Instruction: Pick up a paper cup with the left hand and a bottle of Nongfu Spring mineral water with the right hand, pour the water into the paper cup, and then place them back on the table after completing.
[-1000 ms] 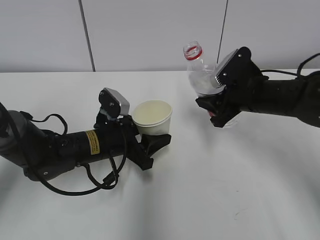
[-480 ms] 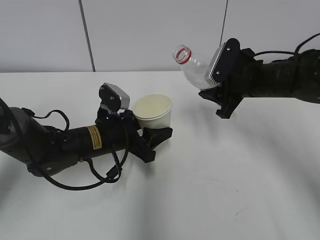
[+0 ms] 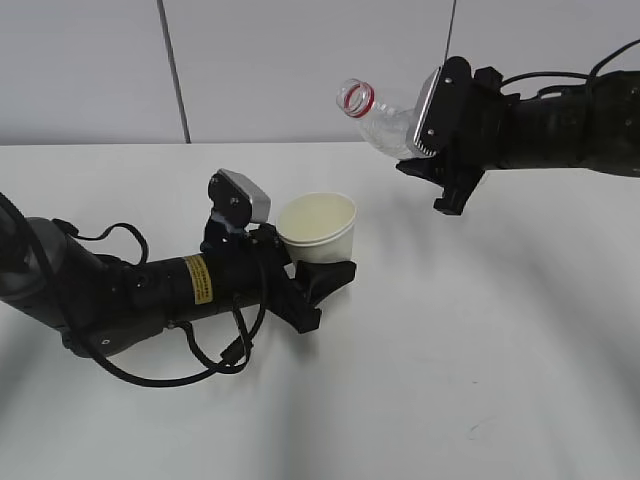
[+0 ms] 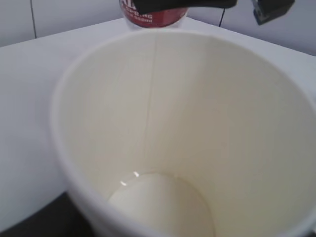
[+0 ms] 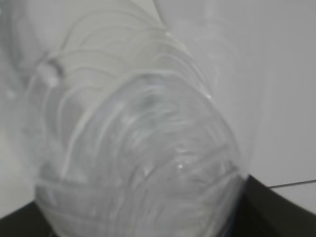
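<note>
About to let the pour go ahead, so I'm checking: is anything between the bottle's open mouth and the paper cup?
Nothing visible. The bottle, tilted in the right hand, has its mouth up and right of the paper cup held by the left hand. Only open air lies between, and the cup's top is uncovered.

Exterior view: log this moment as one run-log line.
left gripper: holds cup upright | right gripper: holds bottle, uncapped, tilted toward cup | stream: none visible | phase: pre-pour

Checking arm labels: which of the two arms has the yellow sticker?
The left hand, the arm low over the table holding the paper cup. Its yellow sticker sits on the forearm. The right hand, raised with the tilted bottle, shows none.
</note>
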Available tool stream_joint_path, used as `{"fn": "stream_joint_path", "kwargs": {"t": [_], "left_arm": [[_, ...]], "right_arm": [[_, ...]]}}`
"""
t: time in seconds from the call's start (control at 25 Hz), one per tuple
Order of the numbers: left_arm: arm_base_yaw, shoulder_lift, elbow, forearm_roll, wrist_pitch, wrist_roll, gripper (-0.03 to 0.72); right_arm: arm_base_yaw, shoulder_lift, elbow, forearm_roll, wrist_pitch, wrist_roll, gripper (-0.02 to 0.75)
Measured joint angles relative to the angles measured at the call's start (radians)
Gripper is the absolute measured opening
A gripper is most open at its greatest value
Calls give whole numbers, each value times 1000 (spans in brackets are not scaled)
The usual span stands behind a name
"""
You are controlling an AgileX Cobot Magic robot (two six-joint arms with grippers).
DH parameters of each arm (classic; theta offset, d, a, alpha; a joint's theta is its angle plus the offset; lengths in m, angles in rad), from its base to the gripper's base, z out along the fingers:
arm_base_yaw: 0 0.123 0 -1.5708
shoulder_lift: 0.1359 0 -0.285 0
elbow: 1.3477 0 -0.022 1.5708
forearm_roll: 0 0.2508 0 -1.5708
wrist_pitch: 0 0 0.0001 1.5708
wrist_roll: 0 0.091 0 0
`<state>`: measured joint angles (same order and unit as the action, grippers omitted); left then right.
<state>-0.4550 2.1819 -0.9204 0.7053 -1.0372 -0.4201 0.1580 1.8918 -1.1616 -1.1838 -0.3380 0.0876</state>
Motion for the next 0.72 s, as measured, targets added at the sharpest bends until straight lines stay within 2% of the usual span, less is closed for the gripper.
{"fn": "stream_joint_path", "kwargs": {"t": [0.72], "left_arm": [[-10,0,0,-30,-5,-1,398]], "right_arm": [[2,0,-31,-140,4,-32,428]]}}
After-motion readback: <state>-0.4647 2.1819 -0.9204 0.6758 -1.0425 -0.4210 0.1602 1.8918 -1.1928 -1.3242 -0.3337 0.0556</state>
